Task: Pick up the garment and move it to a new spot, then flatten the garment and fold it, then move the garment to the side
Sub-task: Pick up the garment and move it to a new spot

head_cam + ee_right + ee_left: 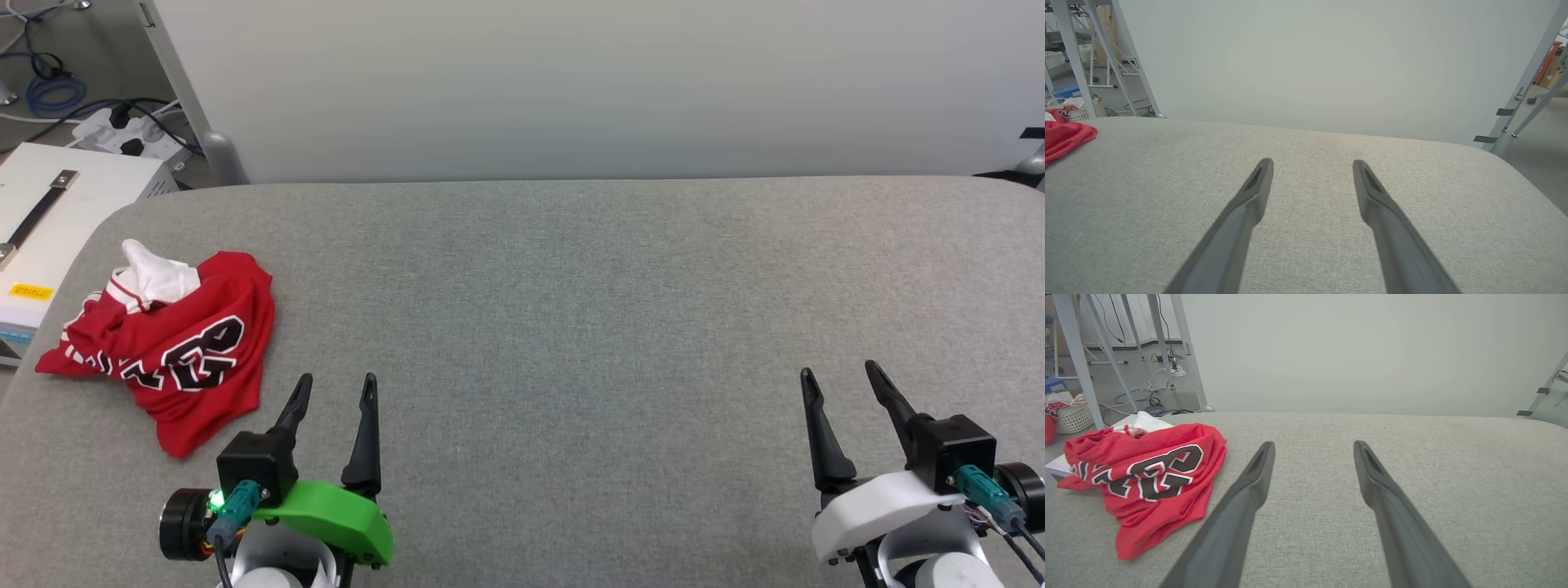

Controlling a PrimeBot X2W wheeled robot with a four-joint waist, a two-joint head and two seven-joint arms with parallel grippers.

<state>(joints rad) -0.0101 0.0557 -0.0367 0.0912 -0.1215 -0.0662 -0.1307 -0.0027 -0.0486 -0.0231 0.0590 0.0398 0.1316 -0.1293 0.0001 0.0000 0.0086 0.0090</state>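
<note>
The garment lies crumpled in a heap at the left edge of the grey table, red with black white-edged lettering and a white sleeve on top. My left gripper hovers open just right of it, empty, fingers pointing away from me. In the left wrist view the garment sits left of the left gripper. My right gripper stands open and empty at the lower right, far from the cloth. A red corner of the garment shows at the right wrist view's left edge, well left of the right gripper.
A white box with a dark handle stands beside the table's left edge, with cables and a power strip on the floor behind. A pale wall panel runs along the far edge. A white basket sits on the floor at the left.
</note>
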